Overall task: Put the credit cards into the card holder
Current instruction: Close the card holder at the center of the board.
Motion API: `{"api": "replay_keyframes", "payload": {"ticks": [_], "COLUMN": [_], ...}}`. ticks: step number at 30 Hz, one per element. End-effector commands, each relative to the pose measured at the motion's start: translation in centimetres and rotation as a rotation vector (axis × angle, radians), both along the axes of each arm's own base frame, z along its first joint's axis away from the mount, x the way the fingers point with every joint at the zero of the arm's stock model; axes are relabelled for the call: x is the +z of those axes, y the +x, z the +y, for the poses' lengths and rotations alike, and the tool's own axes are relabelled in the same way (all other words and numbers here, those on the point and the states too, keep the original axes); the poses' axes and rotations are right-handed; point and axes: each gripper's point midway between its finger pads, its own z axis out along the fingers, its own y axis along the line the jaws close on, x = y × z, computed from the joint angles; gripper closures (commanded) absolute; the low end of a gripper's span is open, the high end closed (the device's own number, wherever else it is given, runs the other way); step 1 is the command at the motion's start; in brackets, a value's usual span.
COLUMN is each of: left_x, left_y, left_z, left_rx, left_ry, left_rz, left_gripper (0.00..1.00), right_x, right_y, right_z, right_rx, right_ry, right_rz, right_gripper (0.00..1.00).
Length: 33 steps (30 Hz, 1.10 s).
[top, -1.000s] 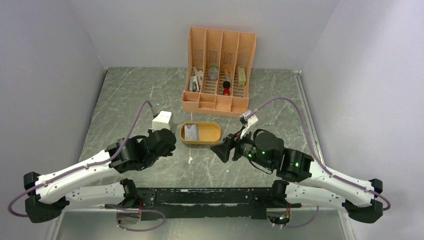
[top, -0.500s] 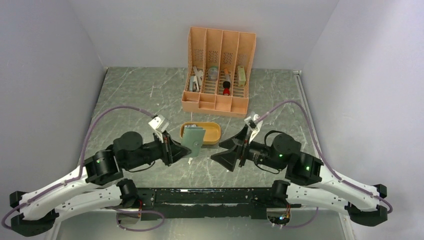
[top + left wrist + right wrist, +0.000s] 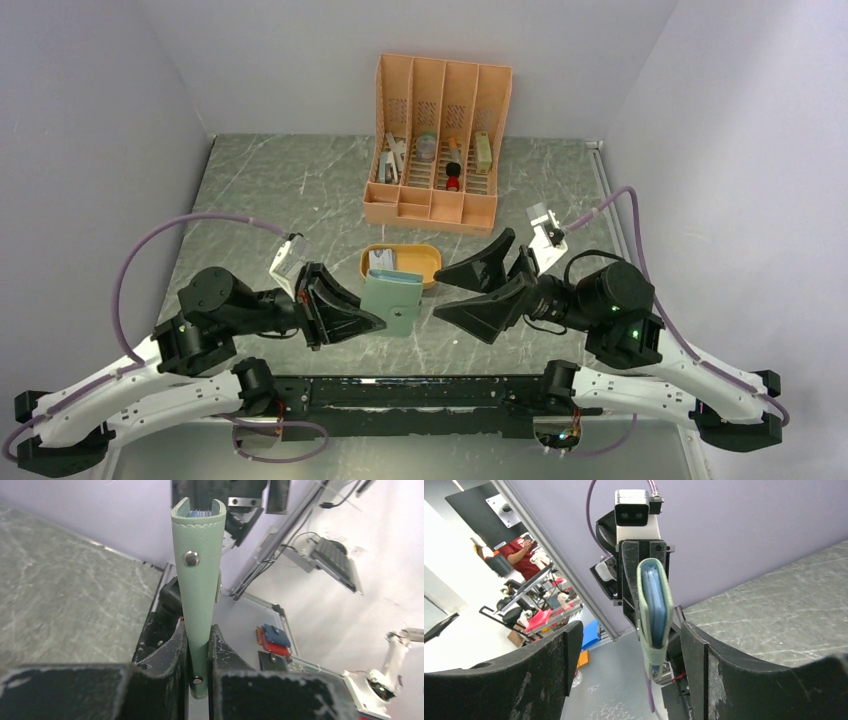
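Observation:
The grey-green card holder [image 3: 391,305] is folded shut and held off the table. My left gripper [image 3: 362,318] is shut on its left edge; in the left wrist view the holder [image 3: 198,580] stands up between the jaws, with my left gripper [image 3: 199,665] at its lower end. My right gripper [image 3: 462,292] is open, just right of the holder, with nothing in it. In the right wrist view the holder [image 3: 654,607] shows edge-on between the spread jaws of my right gripper [image 3: 626,652], apart from both. A pale credit card [image 3: 381,261] lies in the orange oval tray [image 3: 424,264].
A tall orange slotted organizer [image 3: 440,140] with small items stands at the back of the marbled table [image 3: 260,210]. The walls close in on left and right. The black base rail [image 3: 400,390] runs along the near edge.
My left gripper has lifted the card holder and carried it right and nearer, its arm swinging back. My right gripper has turned toward the holder and stayed open beside it.

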Motion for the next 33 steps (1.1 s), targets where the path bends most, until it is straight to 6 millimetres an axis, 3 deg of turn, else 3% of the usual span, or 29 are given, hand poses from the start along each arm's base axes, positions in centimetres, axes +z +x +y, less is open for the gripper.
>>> {"api": "replay_keyframes", "payload": {"ticks": [1,19,33], "left_x": [5.7,6.3,5.4], "left_y": [-2.7,-3.3,-2.1], "left_z": [1.1,0.7,-0.1], "left_rx": [-0.124,-0.172,-0.123], "left_ry": [-0.178,-0.182,-0.125], "left_rz": [-0.095,-0.108,-0.086], "left_gripper": [0.95,0.95,0.95], "right_x": [2.8,2.6,1.4], "right_y": [-0.8,-2.2,-0.9], "right_z": [-0.7,2.3,4.0], "right_rx": [0.029,0.176,0.147], "right_ry": [0.071,0.029,-0.011], "right_rz": [-0.028,-0.012,0.045], "right_gripper": [0.25,0.31,0.71]}}
